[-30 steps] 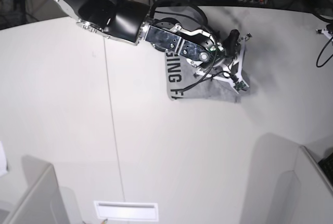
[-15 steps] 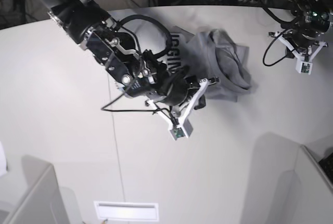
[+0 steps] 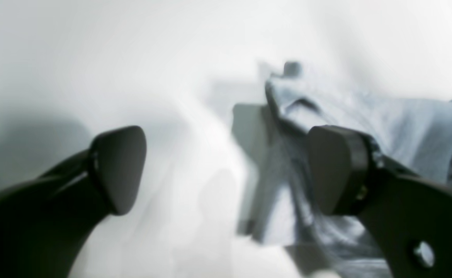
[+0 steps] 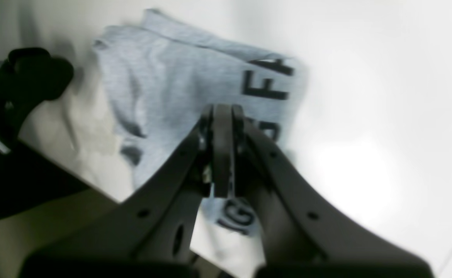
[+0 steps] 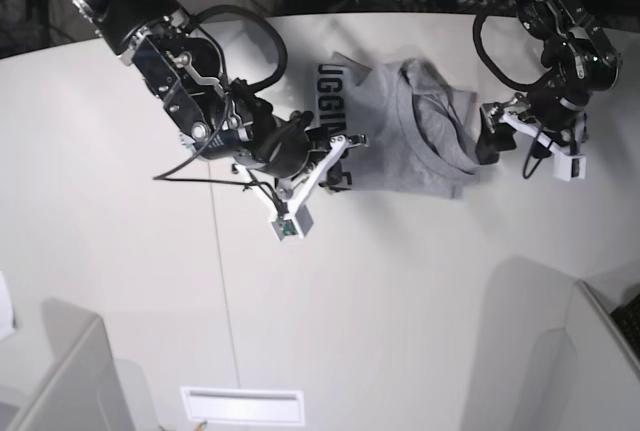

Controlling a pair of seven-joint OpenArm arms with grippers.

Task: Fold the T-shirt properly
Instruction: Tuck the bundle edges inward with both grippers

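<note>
Lying bunched on the white table [image 5: 120, 281] between both arms, long axis side to side, the heather-grey cotton T-shirt with black lettering [image 5: 405, 146]: left gripper [image 5: 487, 138] wide open, empty, at its crumpled edge; right gripper [image 5: 345, 146] shut, apparently empty, by the lettered edge.

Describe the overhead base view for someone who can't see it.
A grey T-shirt with black lettering lies loosely folded on a white table. The right gripper, jaws shut, hovers at its lettered edge; the left gripper sits at the opposite edge.

Right hand [image 4: 223, 150], fingers pressed together, hangs above the lettered T-shirt [image 4: 179, 85].
</note>
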